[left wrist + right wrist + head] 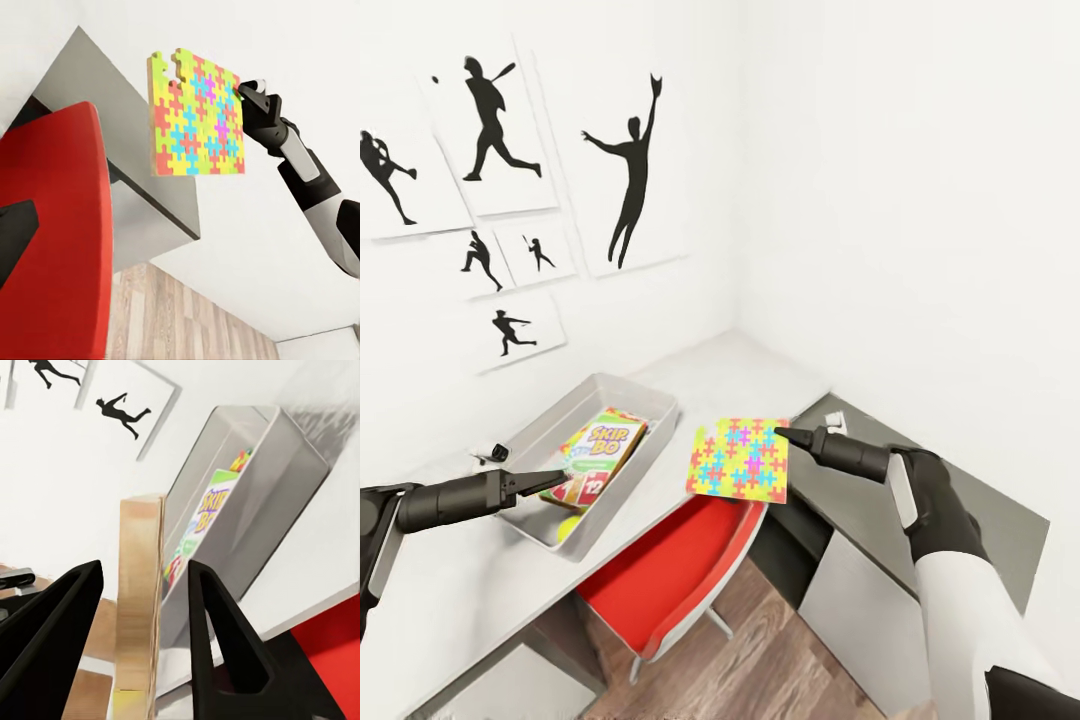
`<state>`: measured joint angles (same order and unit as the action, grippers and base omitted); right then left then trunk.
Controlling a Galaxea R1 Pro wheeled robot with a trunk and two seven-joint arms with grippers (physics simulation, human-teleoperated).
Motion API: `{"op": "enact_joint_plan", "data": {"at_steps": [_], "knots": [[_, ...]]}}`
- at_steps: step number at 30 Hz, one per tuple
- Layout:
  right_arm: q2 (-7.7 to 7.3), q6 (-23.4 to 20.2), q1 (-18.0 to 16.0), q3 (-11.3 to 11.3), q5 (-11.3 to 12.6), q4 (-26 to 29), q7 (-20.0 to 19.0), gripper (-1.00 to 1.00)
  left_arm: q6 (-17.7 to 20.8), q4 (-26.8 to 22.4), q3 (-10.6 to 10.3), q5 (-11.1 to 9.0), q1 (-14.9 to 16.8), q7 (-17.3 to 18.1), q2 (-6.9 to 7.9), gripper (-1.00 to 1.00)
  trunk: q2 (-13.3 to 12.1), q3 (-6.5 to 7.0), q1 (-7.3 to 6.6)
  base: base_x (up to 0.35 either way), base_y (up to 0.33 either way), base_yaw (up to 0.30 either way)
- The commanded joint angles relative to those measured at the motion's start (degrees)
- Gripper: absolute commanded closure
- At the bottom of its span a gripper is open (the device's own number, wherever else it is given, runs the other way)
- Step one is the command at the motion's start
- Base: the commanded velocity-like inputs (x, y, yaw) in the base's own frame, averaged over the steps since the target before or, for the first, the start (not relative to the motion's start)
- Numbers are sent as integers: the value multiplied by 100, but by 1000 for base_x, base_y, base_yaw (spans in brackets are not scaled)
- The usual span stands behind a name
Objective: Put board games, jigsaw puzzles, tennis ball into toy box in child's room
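Observation:
In the head view the light-grey toy box sits on the pale table against the poster wall. Inside it lie the SKIP-BO board game and the tennis ball at its near end. My right gripper is shut on one edge of a jigsaw puzzle, holding it in the air just right of the box. The right wrist view shows that puzzle edge-on between the fingers, with the toy box beyond. My left gripper is wide open, with its tip over the box's near rim.
A red chair stands tucked under the table's front edge, below the held puzzle. The lower dark grey cabinet section runs along the right wall with a small white item on it. Wood floor lies in front.

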<state>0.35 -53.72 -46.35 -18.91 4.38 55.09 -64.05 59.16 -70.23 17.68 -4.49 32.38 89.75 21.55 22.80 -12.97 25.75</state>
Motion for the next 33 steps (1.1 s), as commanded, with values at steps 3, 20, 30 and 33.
{"op": "enact_joint_plan", "data": {"at_steps": [3,20,30,33], "knots": [[1,-41,-5,-17,10,1,-14,100,61,0,-1,9,3,25,6,-100,12,-31,3,0,0,238],[9,-25,-4,-25,16,1,-21,100,61,0,65,10,3,25,7,-100,12,-144,3,0,0,238],[9,-25,-3,-25,18,1,-28,100,61,0,120,10,-3,25,7,-100,12,-210,3,0,0,237],[9,-25,-5,-25,19,1,-28,100,61,0,121,10,-3,25,7,-100,12,-230,3,0,0,237]]}}
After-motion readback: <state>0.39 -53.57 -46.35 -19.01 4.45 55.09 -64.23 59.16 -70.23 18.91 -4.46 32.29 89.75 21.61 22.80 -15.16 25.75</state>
